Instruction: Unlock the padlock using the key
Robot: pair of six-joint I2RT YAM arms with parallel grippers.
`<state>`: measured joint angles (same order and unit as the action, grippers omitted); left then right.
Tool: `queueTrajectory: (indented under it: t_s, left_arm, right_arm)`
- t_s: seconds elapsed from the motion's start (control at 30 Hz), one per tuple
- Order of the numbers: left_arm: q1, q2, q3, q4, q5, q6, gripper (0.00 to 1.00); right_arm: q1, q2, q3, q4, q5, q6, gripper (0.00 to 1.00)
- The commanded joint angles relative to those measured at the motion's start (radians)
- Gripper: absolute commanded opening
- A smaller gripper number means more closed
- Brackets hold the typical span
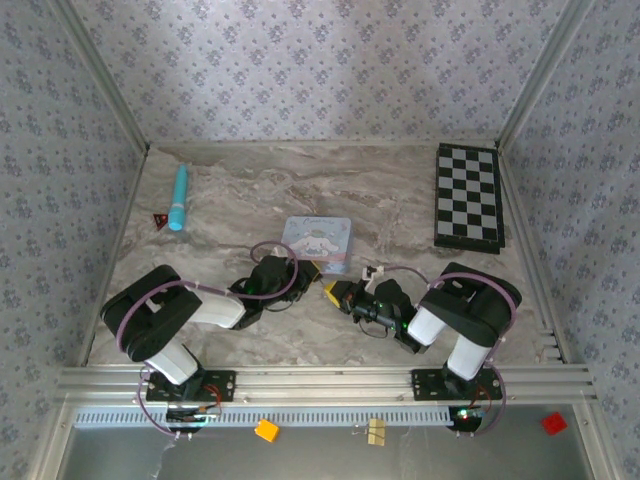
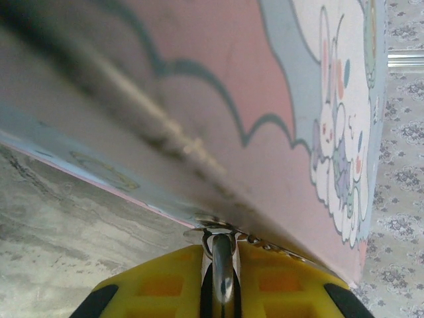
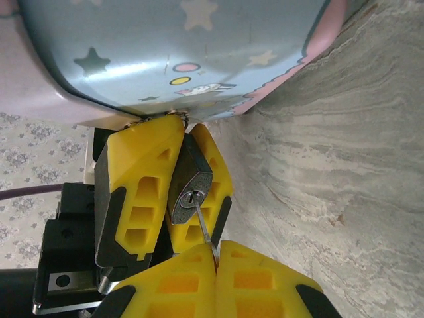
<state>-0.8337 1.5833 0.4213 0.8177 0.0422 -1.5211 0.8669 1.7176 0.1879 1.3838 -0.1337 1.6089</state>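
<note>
The small black padlock [image 3: 189,189] is pinched between the yellow fingers of my left gripper [image 3: 187,132], its silvery keyhole face turned toward the right wrist camera. In the left wrist view my left gripper [image 2: 222,248] is shut on the padlock's silvery metal part [image 2: 223,265], right under the edge of the light-blue tin [image 2: 265,79]. My right gripper [image 3: 216,250] is shut on the key [image 3: 204,225], whose thin blade reaches up into the keyhole. From above, both grippers meet just in front of the tin [image 1: 318,243], left gripper [image 1: 308,268] and right gripper [image 1: 338,292].
A turquoise tube [image 1: 179,196] and a small red-and-black triangle [image 1: 160,220] lie at the back left. A folded chessboard [image 1: 468,197] lies at the back right. Patterned walls close three sides. Small blocks [image 1: 266,430] sit on the front ledge.
</note>
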Motion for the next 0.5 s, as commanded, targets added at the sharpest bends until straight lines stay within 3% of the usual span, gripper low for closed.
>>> queueTrajectory:
  t_s: [0.0,0.47]
  left_arm:
    - [-0.022,-0.046,-0.002,0.096,0.018,-0.032,0.01]
    - [-0.028,-0.046,-0.016,0.156,0.008,-0.032,0.01]
  right_arm:
    - [0.002,-0.005,0.008,0.01,0.055,0.021,0.0]
    - [-0.01,-0.025,0.044,0.01,0.006,0.07,0.0]
